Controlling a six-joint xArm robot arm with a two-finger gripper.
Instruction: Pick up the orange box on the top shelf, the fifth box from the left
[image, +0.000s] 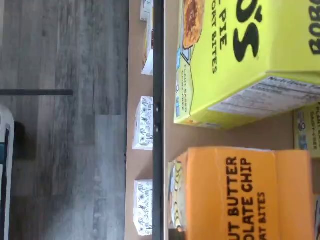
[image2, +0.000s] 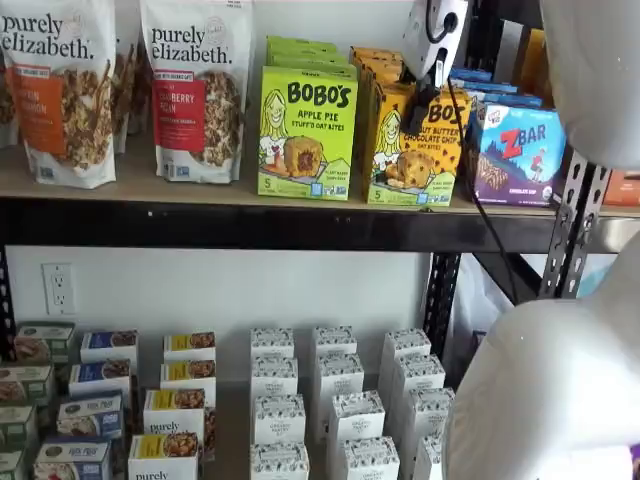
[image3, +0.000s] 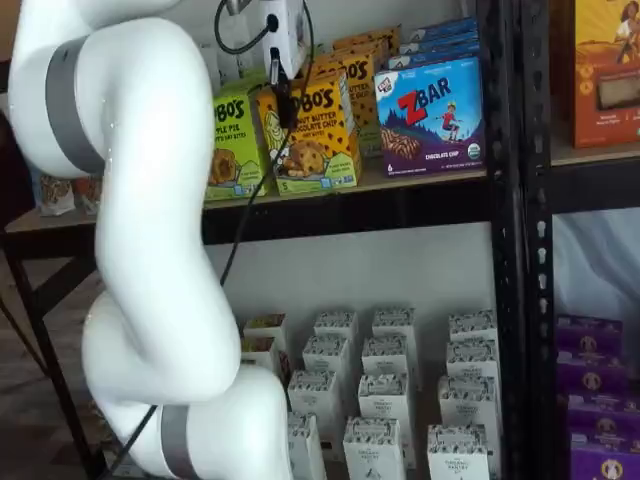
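orange box (image2: 412, 150) upright on top shelf (image2: 150, 190); front outward

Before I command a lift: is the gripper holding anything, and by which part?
Cannot be told: the black-fingered gripper hangs at the orange-yellow Bobo's carton's top front, but no closed grip shows.

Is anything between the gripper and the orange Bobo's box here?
Nothing visible. The gripper hangs right in front of the orange box near its top edge; the lime-green Apple Pie carton and ZBar box only flank it.
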